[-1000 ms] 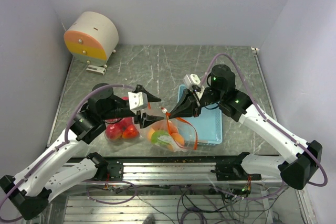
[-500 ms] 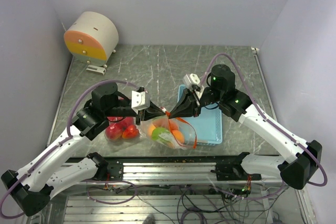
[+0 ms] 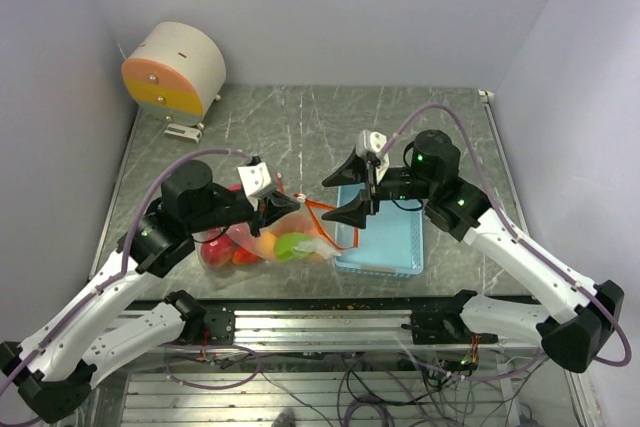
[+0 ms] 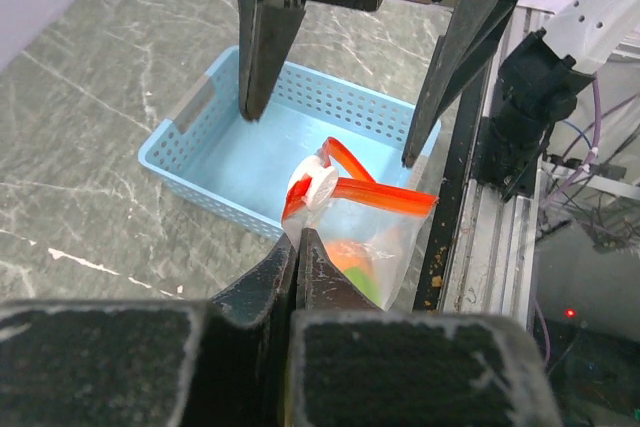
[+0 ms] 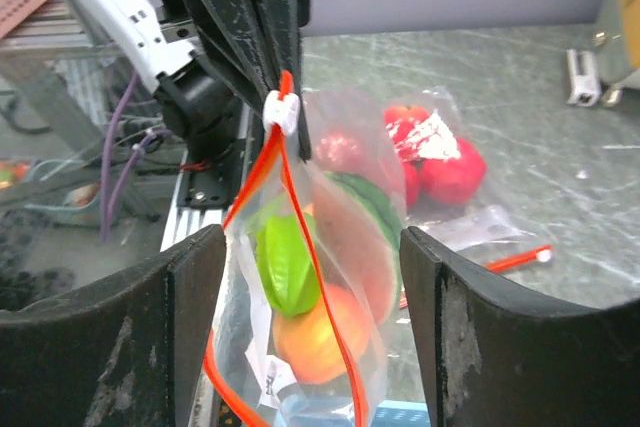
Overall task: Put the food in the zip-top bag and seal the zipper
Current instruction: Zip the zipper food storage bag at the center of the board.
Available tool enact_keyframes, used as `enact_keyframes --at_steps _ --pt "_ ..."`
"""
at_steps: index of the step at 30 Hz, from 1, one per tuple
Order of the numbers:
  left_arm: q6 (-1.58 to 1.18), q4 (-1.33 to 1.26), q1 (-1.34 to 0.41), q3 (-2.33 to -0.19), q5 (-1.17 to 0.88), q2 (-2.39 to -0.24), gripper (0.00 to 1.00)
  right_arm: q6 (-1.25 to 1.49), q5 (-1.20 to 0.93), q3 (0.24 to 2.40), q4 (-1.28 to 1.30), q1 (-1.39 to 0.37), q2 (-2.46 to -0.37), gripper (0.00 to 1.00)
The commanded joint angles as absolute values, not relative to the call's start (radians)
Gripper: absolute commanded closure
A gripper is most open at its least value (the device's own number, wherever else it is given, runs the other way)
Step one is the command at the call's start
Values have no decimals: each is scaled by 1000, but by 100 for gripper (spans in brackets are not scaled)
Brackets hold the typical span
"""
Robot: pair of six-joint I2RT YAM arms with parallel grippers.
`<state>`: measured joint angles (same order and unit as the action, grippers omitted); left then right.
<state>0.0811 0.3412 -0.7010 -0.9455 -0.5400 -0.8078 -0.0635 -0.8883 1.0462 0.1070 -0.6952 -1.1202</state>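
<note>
The clear zip-top bag (image 5: 330, 277) hangs from my left gripper (image 3: 287, 209), which is shut on its top corner beside the white slider (image 5: 280, 112). Through the plastic the food shows: a green piece (image 5: 285, 262), an orange ball (image 5: 320, 342) and a red-orange slice (image 5: 365, 247). The red-orange zipper (image 4: 375, 194) runs open along the mouth. My right gripper (image 3: 345, 195) stands open just right of the bag. In the right wrist view the bag hangs between its spread fingers (image 5: 190, 317), apart from both.
A light blue tray (image 3: 395, 242) lies under and right of the right gripper. A second clear bag with red fruits (image 3: 218, 250) lies on the table by the left arm. A round beige-and-orange device (image 3: 175, 69) stands at the back left.
The left gripper moved in, shut on the bag's mouth and drew it left. The right gripper opened, let go of the bag and moved a little toward the back of the table.
</note>
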Motion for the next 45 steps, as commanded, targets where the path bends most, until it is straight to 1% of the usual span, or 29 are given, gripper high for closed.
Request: enact_keyframes --at_steps 1,7,12,17,23,29,32,37,40,41,43,44,45 --pt "24 295 -698 -928 -462 -747 93 -23 -778 1020 8 -694 -1055 29" --pt "10 296 -697 -909 -462 -741 93 51 -720 1045 -73 -695 -1091 30" --pt "-1 298 -698 -900 -444 -755 93 97 -761 1082 -122 -704 -1151 37" --pt "-10 316 -697 -910 -405 -762 93 90 -756 1129 -89 -740 -1200 40" --pt "-18 309 -697 -908 -394 -765 93 73 -742 1156 -60 -815 -1238 42" --pt "-18 309 -698 -907 -393 -765 93 66 -707 1195 -12 -844 -1291 51" --pt "-14 313 -697 -904 -394 -757 93 68 -692 1199 -3 -846 -1303 58" --pt "-12 320 -698 -898 -386 -741 93 61 -659 1192 19 -844 -1298 61" --pt "-12 321 -697 -896 -384 -738 93 62 -657 1190 28 -844 -1290 68" --pt "-12 322 -697 -895 -384 -738 93 63 -659 1187 29 -845 -1290 72" --pt "-13 321 -697 -895 -384 -738 93 61 -663 1190 39 -844 -1291 86" --pt "-14 321 -697 -893 -384 -737 93 62 -662 1192 44 -845 -1293 89" --pt "-14 320 -698 -891 -385 -736 93 63 -662 1193 47 -845 -1295 90"
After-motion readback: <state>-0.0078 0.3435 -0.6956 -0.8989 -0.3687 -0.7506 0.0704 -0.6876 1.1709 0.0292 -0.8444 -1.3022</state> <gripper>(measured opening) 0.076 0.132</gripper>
